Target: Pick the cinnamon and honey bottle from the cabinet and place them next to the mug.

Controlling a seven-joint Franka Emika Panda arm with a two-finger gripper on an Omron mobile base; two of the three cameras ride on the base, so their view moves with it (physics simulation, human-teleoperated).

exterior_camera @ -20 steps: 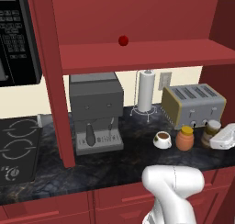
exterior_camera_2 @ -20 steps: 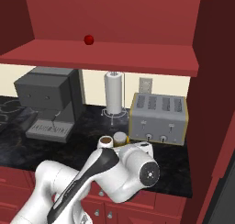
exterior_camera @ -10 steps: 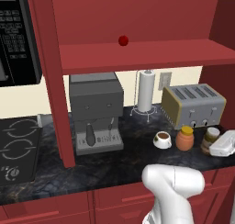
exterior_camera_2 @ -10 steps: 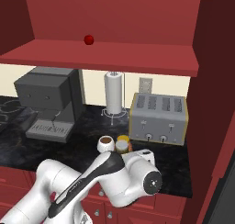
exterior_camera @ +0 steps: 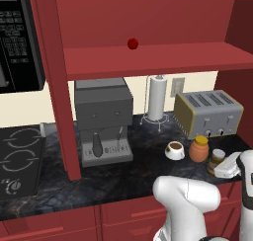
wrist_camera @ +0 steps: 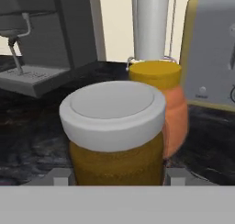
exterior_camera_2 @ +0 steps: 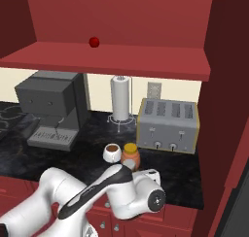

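The cinnamon (wrist_camera: 112,109), a slim jar with a grey cap and a yellowish label, stands close up between my fingertips. My gripper (wrist_camera: 118,177) is shut on it. On the counter the cinnamon (exterior_camera: 216,159) is low, just right of the honey bottle (exterior_camera: 199,148), with my gripper (exterior_camera: 221,167) at its right side. The orange honey bottle (wrist_camera: 176,113) with a yellow lid is right behind it. Left of the honey bottle (exterior_camera_2: 130,156) sits the white mug (exterior_camera: 174,149) of brown liquid. The red cabinet (exterior_camera: 148,57) shelf runs above.
A small red ball (exterior_camera: 132,43) lies on the cabinet shelf. On the counter stand a grey coffee machine (exterior_camera: 104,119), a paper towel roll (exterior_camera: 157,98) and a toaster (exterior_camera: 207,111). A stove top (exterior_camera: 17,158) and microwave (exterior_camera: 17,37) are at the left.
My hand has come down with the cinnamon to counter level, close beside the honey bottle. The mug and honey bottle have stayed put.
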